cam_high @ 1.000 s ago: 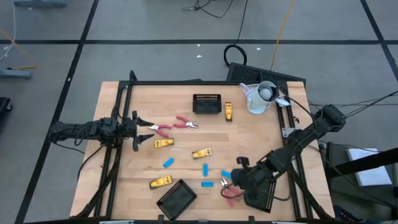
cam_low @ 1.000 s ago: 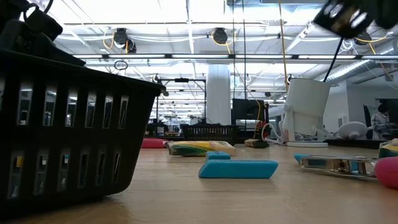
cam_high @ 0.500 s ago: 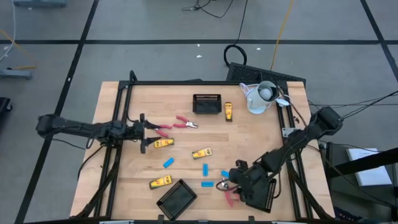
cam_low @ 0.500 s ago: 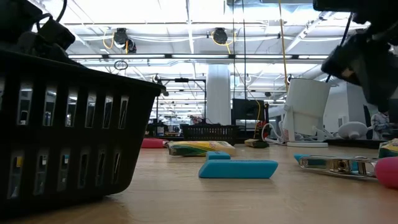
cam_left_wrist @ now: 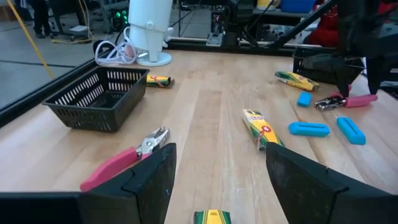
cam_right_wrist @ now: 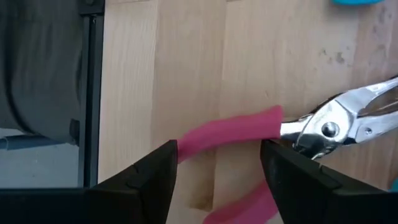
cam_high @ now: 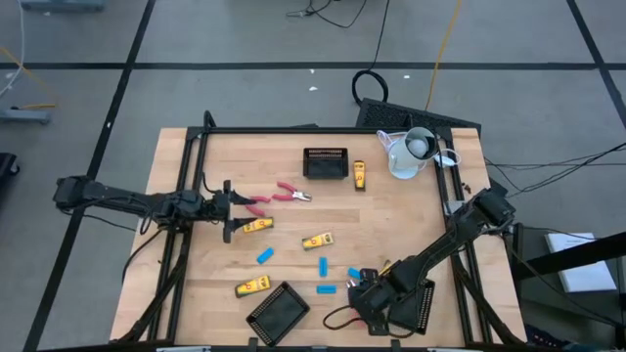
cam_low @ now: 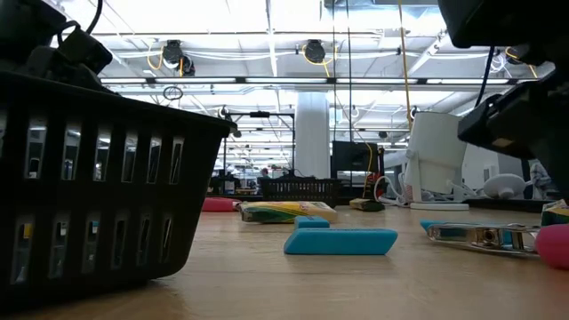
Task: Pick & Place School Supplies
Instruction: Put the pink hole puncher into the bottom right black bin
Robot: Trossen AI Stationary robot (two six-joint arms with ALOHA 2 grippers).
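The right gripper (cam_right_wrist: 217, 180) has its two dark fingers (cam_right_wrist: 134, 180) spread wide, one on each side of the pink handle of a pair of pliers (cam_right_wrist: 292, 134); the handle lies on the wood between them and neither finger is seen pressing on it, so nothing is pinched. In the high view this gripper (cam_high: 364, 301) sits at the lower right of the frame, low over the table (cam_high: 411, 220), just beside a black mesh tray (cam_high: 416, 305) at the table's lower right edge.

The left gripper (cam_left_wrist: 214, 180) also has its fingers (cam_left_wrist: 149, 180) held far apart and empty, with a yellow-and-black crayon box (cam_left_wrist: 212, 217) lying in the gap at the bottom edge of the frame. In the high view it (cam_high: 231, 207) is at the left centre, beside a second pair of red-handled pliers (cam_high: 279, 193) and a crayon box (cam_high: 257, 226).

The other supplies lie scattered over the table's middle: crayon boxes at (cam_high: 317, 241), (cam_high: 252, 286) and (cam_high: 360, 175), and blue erasers (cam_high: 264, 255), (cam_high: 323, 265), (cam_high: 326, 289). A further mesh tray (cam_high: 279, 312) sits at bottom centre, another (cam_high: 326, 163) at upper centre, and a white jug (cam_high: 411, 154) at the upper right.
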